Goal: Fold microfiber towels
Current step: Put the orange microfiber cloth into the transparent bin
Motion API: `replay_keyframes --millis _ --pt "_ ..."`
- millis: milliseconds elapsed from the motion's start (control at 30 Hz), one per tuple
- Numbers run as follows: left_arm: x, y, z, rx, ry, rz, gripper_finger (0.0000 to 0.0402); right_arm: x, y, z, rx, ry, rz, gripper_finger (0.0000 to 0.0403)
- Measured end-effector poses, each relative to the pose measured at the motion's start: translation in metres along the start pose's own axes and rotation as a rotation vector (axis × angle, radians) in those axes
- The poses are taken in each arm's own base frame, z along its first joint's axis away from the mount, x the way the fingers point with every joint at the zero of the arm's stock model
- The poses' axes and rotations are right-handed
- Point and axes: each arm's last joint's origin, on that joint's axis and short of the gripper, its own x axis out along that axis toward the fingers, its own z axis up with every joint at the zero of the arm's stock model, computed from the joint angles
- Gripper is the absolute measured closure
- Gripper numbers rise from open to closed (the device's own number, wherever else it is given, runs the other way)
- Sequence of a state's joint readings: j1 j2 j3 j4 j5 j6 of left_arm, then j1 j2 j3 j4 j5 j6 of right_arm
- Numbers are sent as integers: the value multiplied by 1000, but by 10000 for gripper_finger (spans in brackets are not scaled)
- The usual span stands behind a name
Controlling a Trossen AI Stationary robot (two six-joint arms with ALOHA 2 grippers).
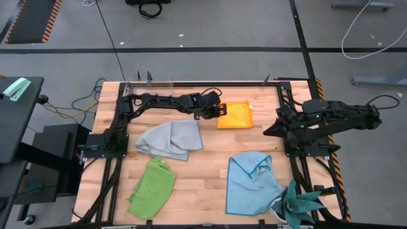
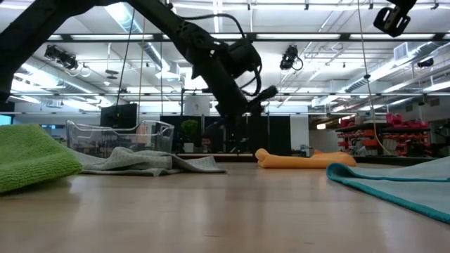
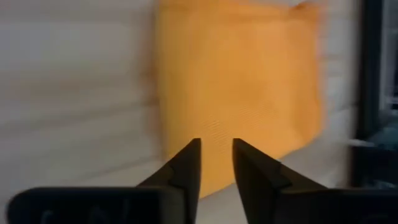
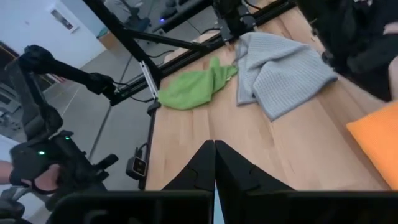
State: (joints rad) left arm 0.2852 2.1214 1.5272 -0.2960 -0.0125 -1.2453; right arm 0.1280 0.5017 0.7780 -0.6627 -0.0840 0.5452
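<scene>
Now your left gripper hangs slightly parted over the folded orange towel — soft, thin, limp — so pinch orange towel corners.

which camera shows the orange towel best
The high view: the whole orange towel lies as a folded rectangle near the table's far edge, left gripper at its side. The left wrist view shows it close but blurred. The low view shows only a flat edge-on strip. The right wrist view catches one corner.
</scene>
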Motion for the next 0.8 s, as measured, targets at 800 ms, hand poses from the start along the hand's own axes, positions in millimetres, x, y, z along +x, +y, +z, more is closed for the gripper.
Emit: replay_keyframes --millis 800 --pt "36 19 10 -126 110 -7 169 1 -1 -2 -5 21 -14 291"
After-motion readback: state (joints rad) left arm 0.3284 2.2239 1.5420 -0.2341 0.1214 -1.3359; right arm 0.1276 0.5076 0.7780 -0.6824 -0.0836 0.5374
